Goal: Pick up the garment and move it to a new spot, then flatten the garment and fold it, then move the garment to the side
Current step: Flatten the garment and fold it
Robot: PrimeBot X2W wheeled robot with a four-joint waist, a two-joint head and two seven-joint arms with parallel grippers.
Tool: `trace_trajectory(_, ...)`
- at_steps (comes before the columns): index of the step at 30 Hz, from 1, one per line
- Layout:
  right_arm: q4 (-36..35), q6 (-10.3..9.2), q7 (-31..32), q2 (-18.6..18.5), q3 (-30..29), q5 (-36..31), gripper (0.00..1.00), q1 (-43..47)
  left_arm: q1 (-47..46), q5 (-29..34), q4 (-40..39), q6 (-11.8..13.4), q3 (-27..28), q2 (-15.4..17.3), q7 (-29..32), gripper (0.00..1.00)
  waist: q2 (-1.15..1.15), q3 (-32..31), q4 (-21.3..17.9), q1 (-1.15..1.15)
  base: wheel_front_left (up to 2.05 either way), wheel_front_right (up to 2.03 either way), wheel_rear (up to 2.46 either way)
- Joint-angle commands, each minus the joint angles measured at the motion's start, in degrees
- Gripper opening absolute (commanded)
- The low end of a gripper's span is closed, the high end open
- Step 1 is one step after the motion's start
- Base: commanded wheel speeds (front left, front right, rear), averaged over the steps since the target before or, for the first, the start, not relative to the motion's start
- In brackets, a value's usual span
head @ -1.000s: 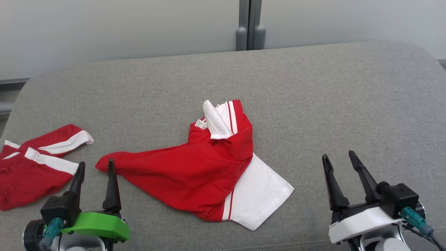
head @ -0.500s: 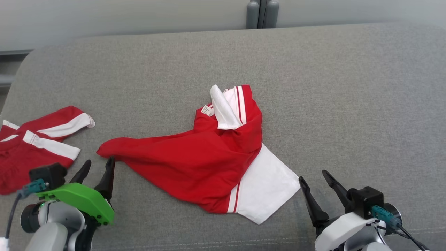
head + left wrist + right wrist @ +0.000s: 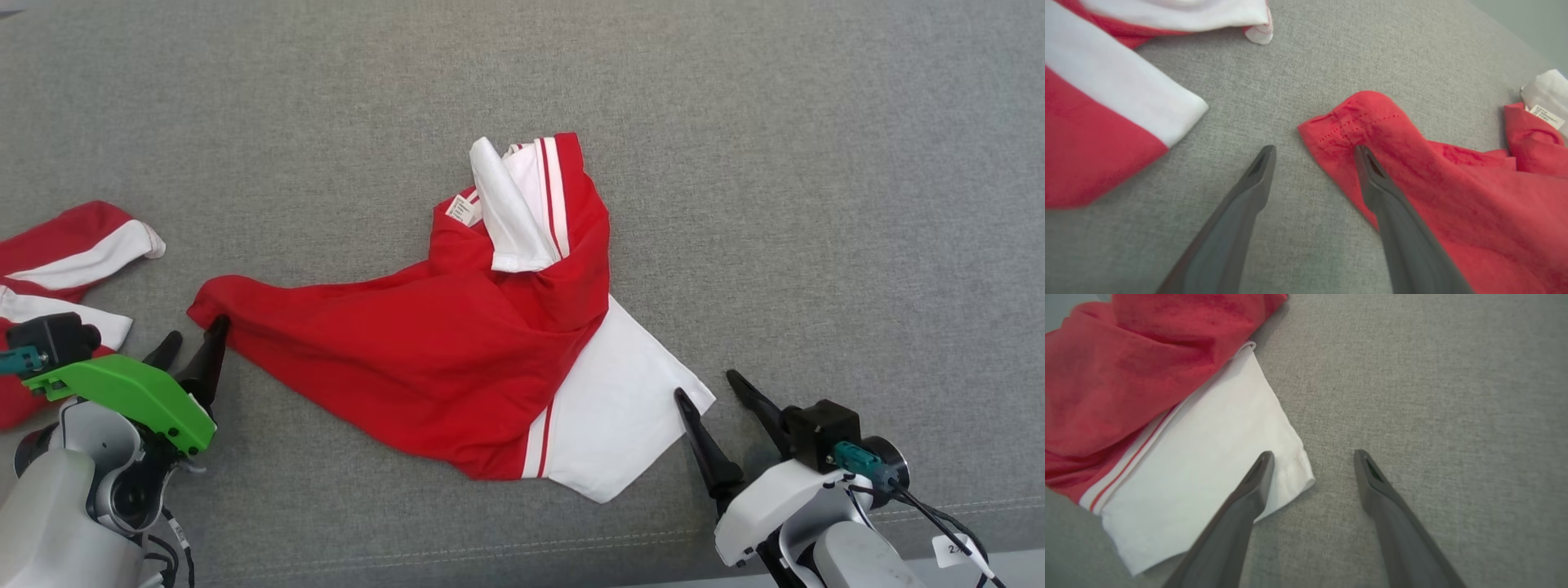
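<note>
A: Arms?
B: Left gripper low at the garment 's red tip, right gripper at its white corner, both spread, nothing held.
A: Writing?
B: Neck label (unreadable). Garment lies mid-cushion.

Grey fabric surface; two red-white garments
</note>
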Motion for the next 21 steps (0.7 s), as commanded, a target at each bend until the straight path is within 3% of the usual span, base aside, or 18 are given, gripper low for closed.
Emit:
trace_trajectory(1, 0.7, -0.03, -0.3, -0.3, 0.7, 0.5, 1.0, -1.3, -1.3, -1.6, -0.1, -0.2, -0.8, 0.9, 0.1, 1.0, 0.0, 1.9, -1.0, -0.01, 0.0, 0.0, 0.0)
trace_trajectory(13, 4.3, -0.06, 0.0, -0.9, 4.3, 1.3, 1.0, -4.0, -2.7, -10.3, -0.4, -0.3, -9.9, 4.5, 0.6, 1.0, 0.0, 4.1, -1.6, -0.01, 0.0, 0.0, 0.0)
trace_trajectory(14, 4.5, -0.06, 0.2, -0.9, 4.7, 1.4, 1.0, -4.2, -2.9, -11.0, 0.0, -0.3, -10.4, 4.4, 0.4, 0.87, 0.0, 4.1, -1.6, -0.01, 0.0, 0.0, 0.0)
trace_trajectory(15, 4.8, -0.06, 0.4, -1.0, 5.0, 1.5, 0.49, -4.4, -3.1, -11.0, 0.5, -0.3, -11.3, 4.5, 0.9, 0.36, 0.0, 4.1, -1.7, -0.01, 0.0, 0.0, 0.0)
trace_trajectory(16, 4.9, -0.06, 0.4, -1.0, 5.1, 1.5, 0.1, -4.5, -3.0, -11.6, 0.8, -0.3, -12.0, 4.5, 1.4, 0.0, 0.0, 4.2, -1.7, -0.01, 0.0, 0.0, 0.0)
trace_trajectory(17, 5.2, -0.06, 0.6, -1.1, 5.3, 1.5, 0.0, -4.5, -3.1, -12.2, 1.2, -0.3, -12.6, 4.2, 1.2, 0.0, 0.0, 4.1, -1.8, -0.01, 0.0, 0.0, 0.0)
trace_trajectory(21, 4.1, -0.06, -1.1, -1.0, 4.3, 2.7, 0.0, -4.5, -4.0, -13.1, 1.6, -0.3, -14.0, 4.4, -1.3, 0.0, 0.0, 3.8, -2.0, -0.01, 0.0, 0.0, 0.0)
